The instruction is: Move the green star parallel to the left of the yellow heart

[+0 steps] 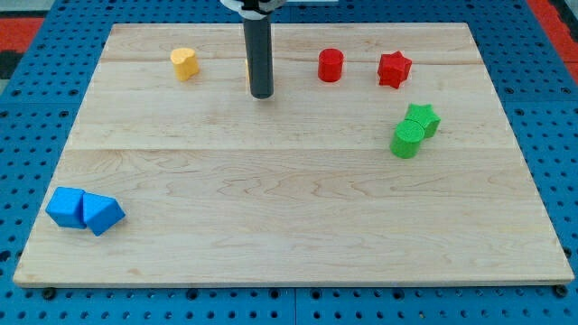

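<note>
Wooden desk [289, 217] on blue pegboard [36, 90]. No jaws on this arm, just a dark rod [260, 54] coming down from the view's top; my tip [261, 95] sits on the desk near the top, between yellow heart [184, 64] and red cylinder [330, 65]. A sliver of something yellowish shows at the rod's left edge, cannot tell what. Green star [424, 118] is on the view's right, mid-height, touching green cylinder [406, 140] just below-left of it. Star is well apart from my tip and far from the heart, which is top left. Red star [394, 69] just right of the red cylinder. Blue cube [66, 207] and blue triangle [102, 214] touching, bottom left corner.
</note>
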`<state>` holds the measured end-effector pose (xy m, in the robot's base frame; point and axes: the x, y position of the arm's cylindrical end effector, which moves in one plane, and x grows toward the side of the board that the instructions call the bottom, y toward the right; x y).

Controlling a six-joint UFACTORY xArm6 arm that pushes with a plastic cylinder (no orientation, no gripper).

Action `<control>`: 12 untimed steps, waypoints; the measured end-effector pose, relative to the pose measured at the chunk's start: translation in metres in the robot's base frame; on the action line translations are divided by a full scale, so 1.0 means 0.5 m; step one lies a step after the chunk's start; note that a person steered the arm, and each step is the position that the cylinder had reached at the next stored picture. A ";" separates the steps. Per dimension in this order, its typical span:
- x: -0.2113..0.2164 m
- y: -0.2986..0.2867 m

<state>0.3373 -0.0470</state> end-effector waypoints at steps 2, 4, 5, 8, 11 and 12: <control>-0.037 -0.014; 0.083 0.209; 0.083 0.383; 0.191 0.701; 0.122 0.337; 0.091 0.233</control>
<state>0.3831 0.0695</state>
